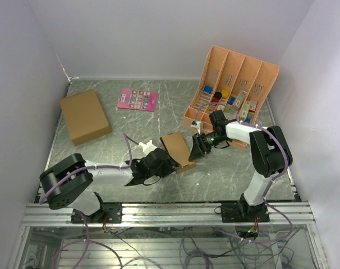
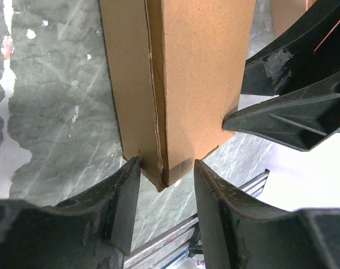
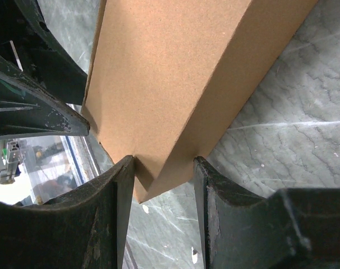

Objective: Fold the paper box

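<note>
Top and wrist views: we are seeing the paper box (image 1: 177, 148) over the middle of the green marbled table (image 1: 231, 171), between the two grippers. The right gripper (image 3: 163, 162) is around one end corner, its jaws still partly open. The left gripper (image 2: 167, 165) is straddling the opposite corner with its jaws partly apart; we cannot tell whether it is actually pinching. Farther back are lying a larger cardboard box (image 1: 85, 116), a pink card (image 1: 137, 99) and an orange compartment rack (image 1: 231, 89)

Both wrist views cut the paper box (image 2: 203, 84) off at top.
</note>
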